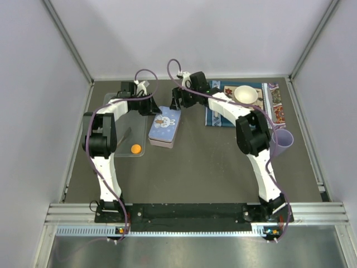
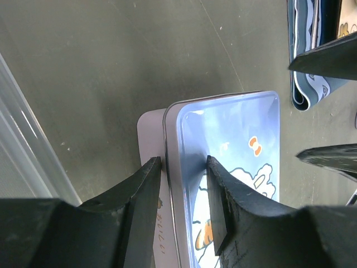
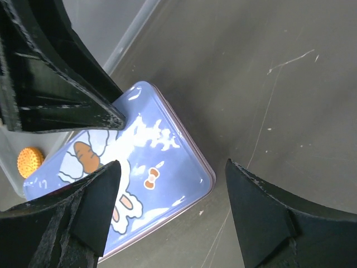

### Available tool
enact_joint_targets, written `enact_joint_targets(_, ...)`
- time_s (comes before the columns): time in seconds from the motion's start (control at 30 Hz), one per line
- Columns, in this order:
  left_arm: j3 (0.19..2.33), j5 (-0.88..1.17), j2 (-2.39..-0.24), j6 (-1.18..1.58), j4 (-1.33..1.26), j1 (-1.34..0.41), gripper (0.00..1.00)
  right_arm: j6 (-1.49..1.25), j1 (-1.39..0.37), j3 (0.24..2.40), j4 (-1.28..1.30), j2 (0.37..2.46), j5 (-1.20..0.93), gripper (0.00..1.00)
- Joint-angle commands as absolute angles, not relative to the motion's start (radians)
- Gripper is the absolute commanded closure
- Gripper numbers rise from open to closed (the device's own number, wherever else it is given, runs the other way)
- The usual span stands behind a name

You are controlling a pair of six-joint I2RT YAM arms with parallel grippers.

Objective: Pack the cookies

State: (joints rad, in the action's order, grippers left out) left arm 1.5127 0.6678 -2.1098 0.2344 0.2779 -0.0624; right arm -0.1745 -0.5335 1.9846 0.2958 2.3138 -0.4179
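A blue tin with a bunny lid [image 1: 165,126] lies mid-table on its pale base. My left gripper [image 1: 158,110] is at its far left edge. In the left wrist view the gripper [image 2: 183,167] is part open astride the lid's rim [image 2: 173,145], one finger outside and one on the lid. My right gripper [image 1: 177,104] hangs open over the tin's far corner [image 3: 189,167], touching nothing; it also shows in its wrist view [image 3: 172,164]. One orange cookie [image 1: 135,148] lies on the clear tray and shows in the right wrist view [image 3: 29,162]. Other cookies are out of view.
A clear tray [image 1: 124,120] lies left of the tin. A blue patterned mat [image 1: 218,114] with a white bowl [image 1: 245,94] lies at the back right, with a purple cup [image 1: 283,139] near the right arm. Grey walls enclose the table.
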Motion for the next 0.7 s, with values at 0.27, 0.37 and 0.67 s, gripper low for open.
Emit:
enact_joint_targets(0.27,1.456,0.607,-2.076,0.207,0.318,-0.072,0.58,-0.155,-0.535,2.022,0.284,2.368,-0.463,0.24)
enact_joint_targets(0.37,1.445,0.607,-2.065,0.196,0.321,-0.071,0.58,-0.155,-0.534,2.01,0.284,2.364,-0.465,0.24)
enact_joint_targets(0.67,1.422,0.609,-2.059,0.175,0.333,-0.067,0.58,-0.147,-0.535,1.964,0.281,2.319,-0.45,0.24)
